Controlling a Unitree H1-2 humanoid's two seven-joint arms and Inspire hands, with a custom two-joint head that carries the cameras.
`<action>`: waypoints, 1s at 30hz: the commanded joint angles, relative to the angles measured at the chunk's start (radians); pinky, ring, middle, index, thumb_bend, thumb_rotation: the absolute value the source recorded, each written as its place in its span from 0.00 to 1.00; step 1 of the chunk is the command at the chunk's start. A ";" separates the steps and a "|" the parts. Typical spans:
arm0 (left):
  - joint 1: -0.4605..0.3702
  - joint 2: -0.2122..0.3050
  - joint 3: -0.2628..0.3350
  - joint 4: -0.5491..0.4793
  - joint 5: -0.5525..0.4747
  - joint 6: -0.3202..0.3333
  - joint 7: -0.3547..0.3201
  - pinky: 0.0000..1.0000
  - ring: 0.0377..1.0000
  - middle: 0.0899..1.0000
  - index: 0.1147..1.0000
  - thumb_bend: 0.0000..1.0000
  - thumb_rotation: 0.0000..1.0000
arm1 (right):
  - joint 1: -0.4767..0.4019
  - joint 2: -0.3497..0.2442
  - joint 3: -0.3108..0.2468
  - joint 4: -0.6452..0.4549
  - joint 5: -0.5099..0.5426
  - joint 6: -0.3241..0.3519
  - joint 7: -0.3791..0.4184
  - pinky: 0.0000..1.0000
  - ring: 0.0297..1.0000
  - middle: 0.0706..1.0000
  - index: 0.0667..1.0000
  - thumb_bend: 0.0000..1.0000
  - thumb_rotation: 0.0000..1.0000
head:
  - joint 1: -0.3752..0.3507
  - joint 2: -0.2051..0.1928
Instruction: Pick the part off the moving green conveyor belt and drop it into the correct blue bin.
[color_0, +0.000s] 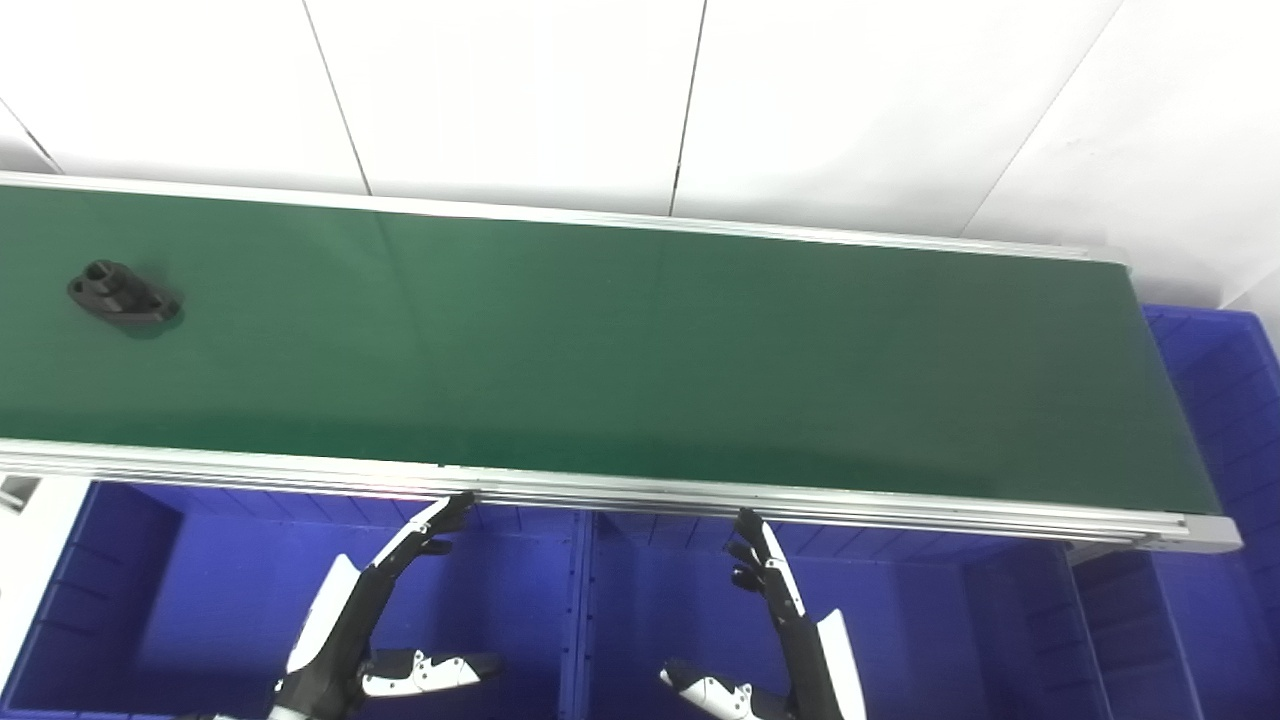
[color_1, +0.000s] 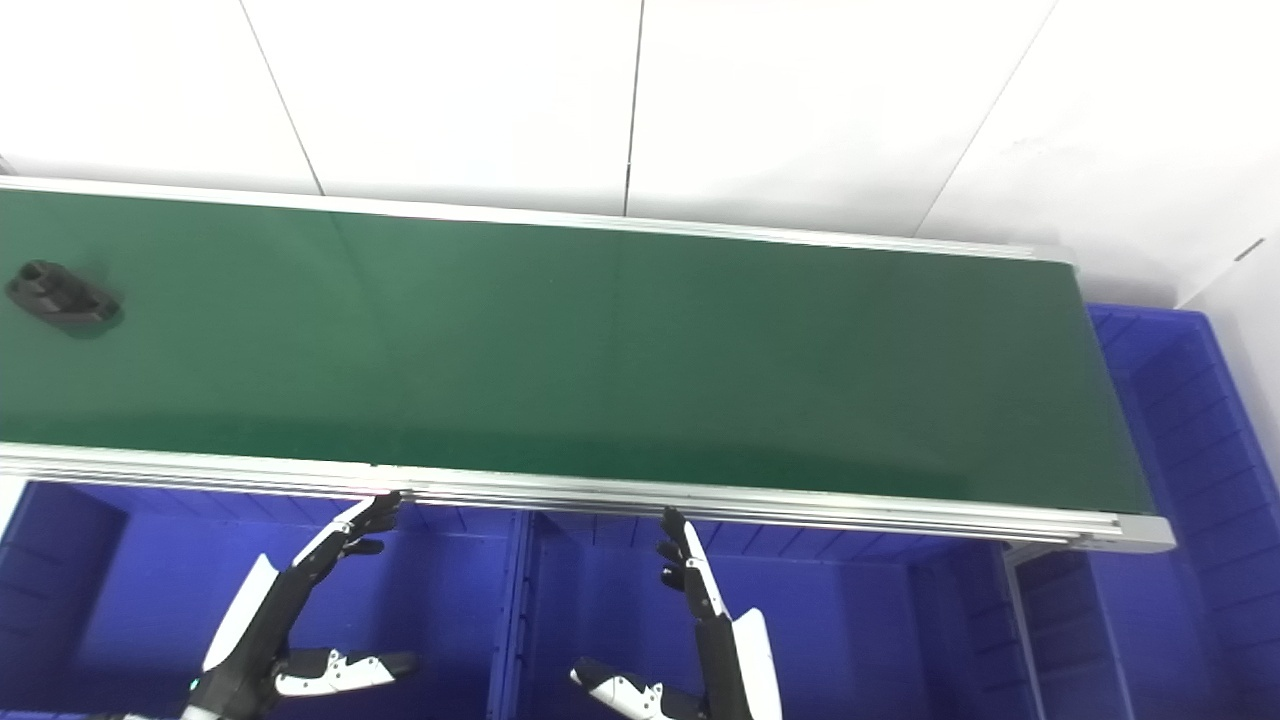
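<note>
A black part (color_0: 122, 294), a flat flange with a short tube on top, lies on the green conveyor belt (color_0: 640, 350) at its far left; it also shows in the right eye view (color_1: 62, 298). My left hand (color_0: 375, 610) is open and empty over the left blue bin (color_0: 200, 600), below the belt's near rail. My right hand (color_0: 775, 630) is open and empty over the middle blue bin (color_0: 900, 620). Both hands are far from the part.
The belt's aluminium near rail (color_0: 700, 495) runs just above my fingertips. Another blue bin (color_0: 1230, 420) stands at the belt's right end. A white wall is behind the belt. A divider (color_0: 575, 620) separates the two near bins.
</note>
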 joint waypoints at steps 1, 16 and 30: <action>-0.010 0.019 0.004 -0.015 0.013 -0.033 0.013 0.75 0.83 0.87 0.87 0.94 0.44 | 0.007 0.003 0.002 -0.028 0.001 -0.056 -0.005 0.80 0.87 0.93 0.97 0.75 0.54 | 0.001 0.002; -0.011 0.021 -0.001 -0.014 0.017 -0.033 0.022 0.76 0.83 0.87 0.87 0.93 0.44 | 0.003 -0.002 0.011 -0.024 0.011 -0.056 -0.008 0.82 0.88 0.93 0.97 0.74 0.52 | 0.000 0.003; -0.011 0.016 -0.002 -0.011 0.021 -0.033 0.034 0.73 0.82 0.86 0.86 0.94 0.44 | 0.011 0.006 -0.004 -0.029 0.011 -0.056 0.010 0.80 0.88 0.94 0.98 0.75 0.53 | 0.004 0.002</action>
